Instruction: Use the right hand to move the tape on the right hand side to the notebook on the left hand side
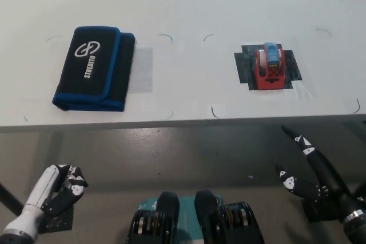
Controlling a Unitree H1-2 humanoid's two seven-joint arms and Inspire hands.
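At the lower left, below the table edge, the white left hand (57, 190) rests with its fingers curled together, holding nothing. On the white table (189, 4), one black notebook (94, 68) with blue trim lies at the left, closed, its long axis running away from the robot. Well apart on the right, one red tape dispenser (269, 67) sits on a black mat (246, 64), its long axis also pointing away. At the lower right, the black right hand (311, 170) hangs with fingers spread, empty.
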